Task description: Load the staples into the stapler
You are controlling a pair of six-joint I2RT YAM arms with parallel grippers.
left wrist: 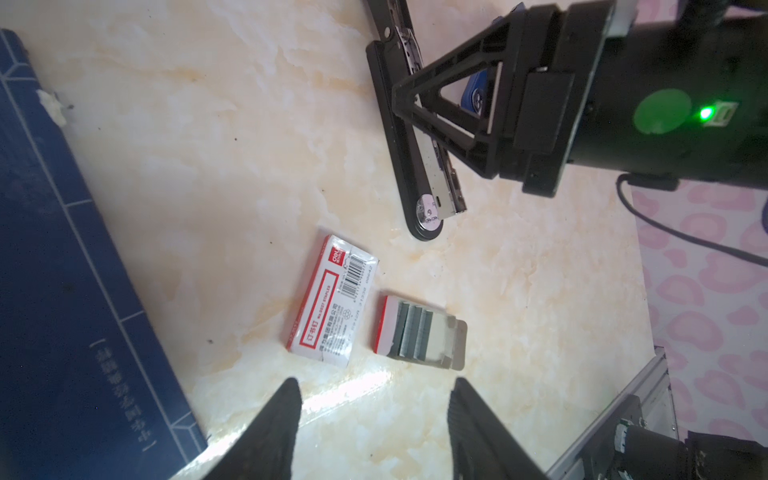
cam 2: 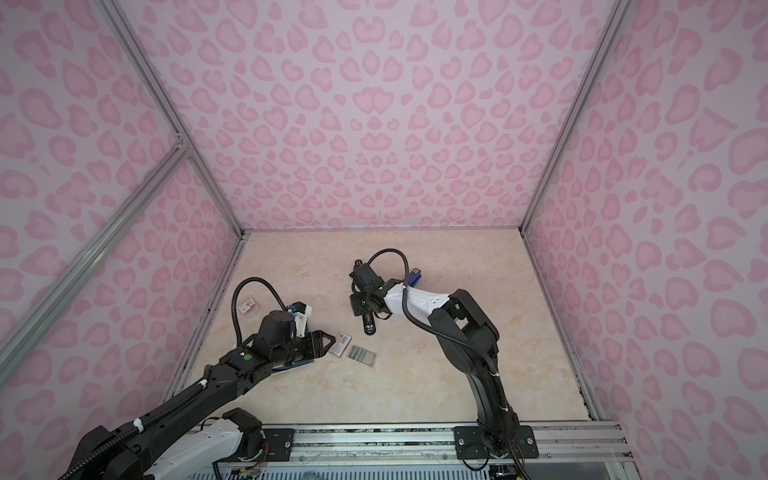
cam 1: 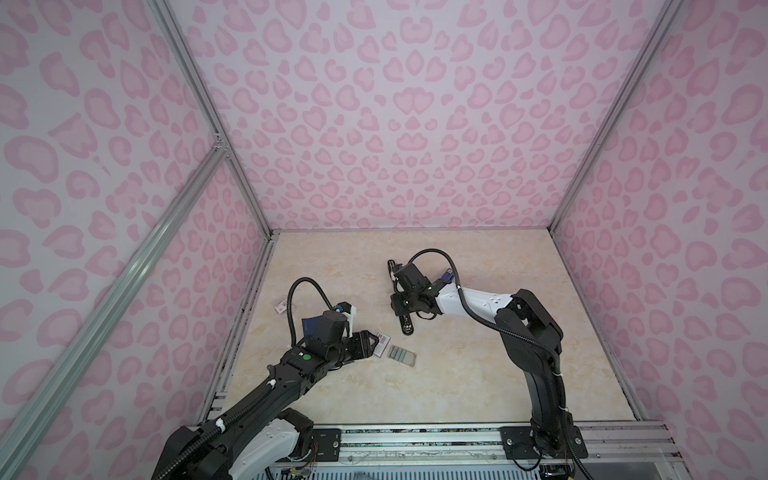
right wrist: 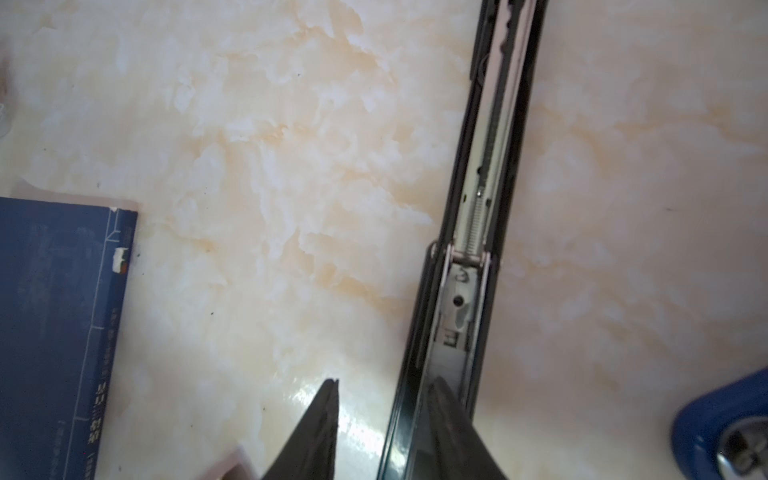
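Staples (left wrist: 411, 328): grey strips side by side in an opened cardboard tray (left wrist: 455, 340), flat on the tabletop (left wrist: 208, 166), between the left claw and the black stapler.
Stapler (right wrist: 478, 208): black, swung open and lying flat, metal channel and spring facing up.
Left claw (left wrist: 376, 384): fingers apart, nothing between them, near the staples.
Right claw (right wrist: 385, 386): fingers apart, above the stapler, not yet around it; one finger is over it, and bare tabletop shows beside the other.
Box (left wrist: 332, 299): white and red with a barcode, just beside the tray.
Book (left wrist: 62, 291): dark blue, flat on the tabletop beside the left claw.
Blue stapler (right wrist: 723, 428): near the right claw, apart from the black one.
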